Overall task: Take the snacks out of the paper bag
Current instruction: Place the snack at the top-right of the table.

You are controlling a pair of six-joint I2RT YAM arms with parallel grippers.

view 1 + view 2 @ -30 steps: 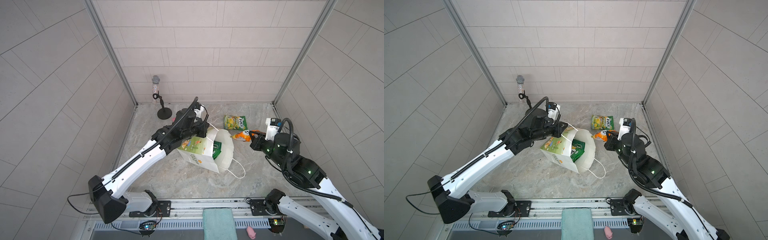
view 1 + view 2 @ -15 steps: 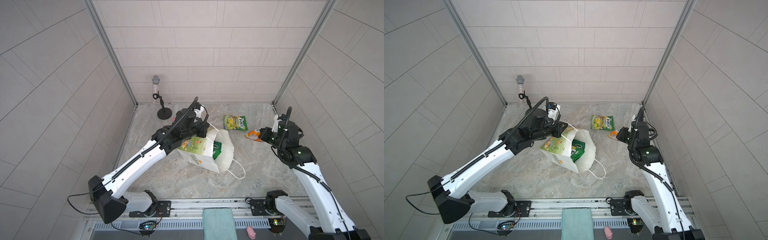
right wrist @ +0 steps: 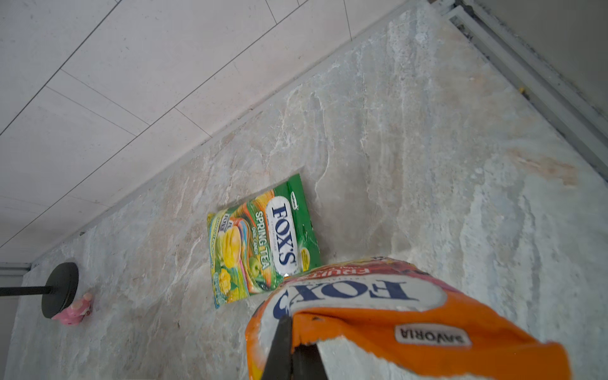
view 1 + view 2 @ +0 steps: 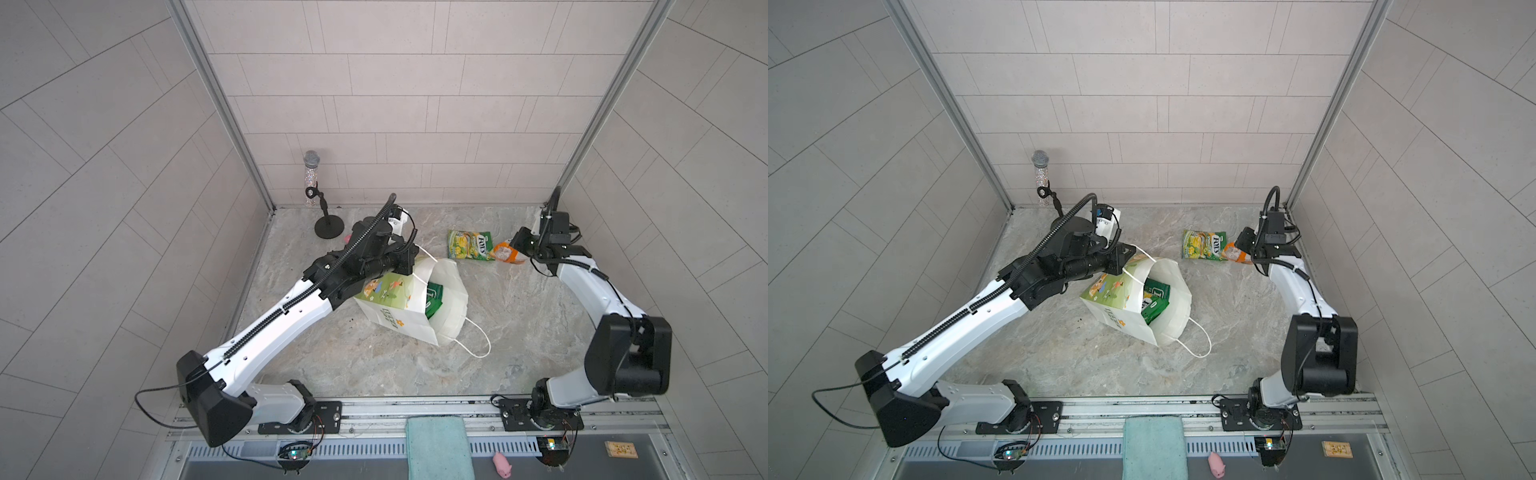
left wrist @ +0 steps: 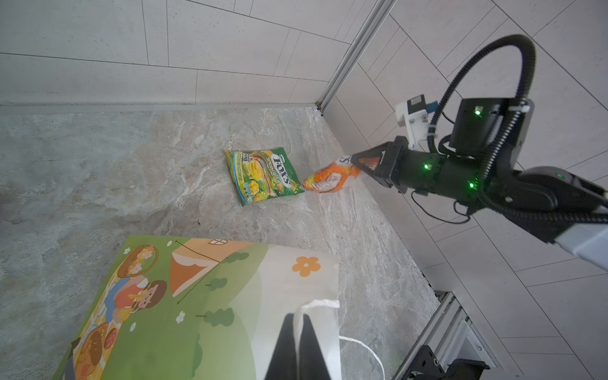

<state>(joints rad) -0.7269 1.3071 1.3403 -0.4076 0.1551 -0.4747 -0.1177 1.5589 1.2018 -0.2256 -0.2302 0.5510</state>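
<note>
In both top views the tall white paper bag (image 4: 390,322) (image 4: 1115,318) with green illustrated side panels lay tipped on the grey marbled table (image 4: 374,365) (image 4: 1084,365), its open mouth turned toward the right arm's side. The left end effector (image 4: 411,266) (image 4: 1128,254) was clenched on the bag's white cord handle. A glossy dark green packet (image 4: 436,297) (image 4: 1154,301) sat inside the bag, showing through the mouth. A flat yellow-green "FOX'S" packet (image 4: 469,245) (image 4: 1204,245) lay on the table beyond the bag, apart from it. Farther from the bag again, the right end effector (image 4: 515,245) (image 4: 1239,245) was grasping a crumpled orange "FOX'S" packet (image 4: 507,254) (image 4: 1235,254) by one end. A black microphone stand (image 4: 329,227) (image 4: 1054,203) stood behind the bag on the left arm's side.

In the left wrist view the left end effector (image 5: 297,317) was pressed shut on the bag's white cord handle, beside the green panel (image 5: 184,296). Past the bag the yellow-green packet (image 5: 263,174) lay flat. The orange packet (image 5: 329,177) hung tilted from the right end effector (image 5: 362,161); whether its lower end touched the table I could not tell.

In the right wrist view the right end effector (image 3: 292,335) was closed on the orange packet's (image 3: 378,306) torn edge. The yellow-green packet (image 3: 263,243) lay flat on the table. The stand's round base (image 3: 61,289) showed too, a small pink pig toy (image 3: 75,309) just beside it.
</note>
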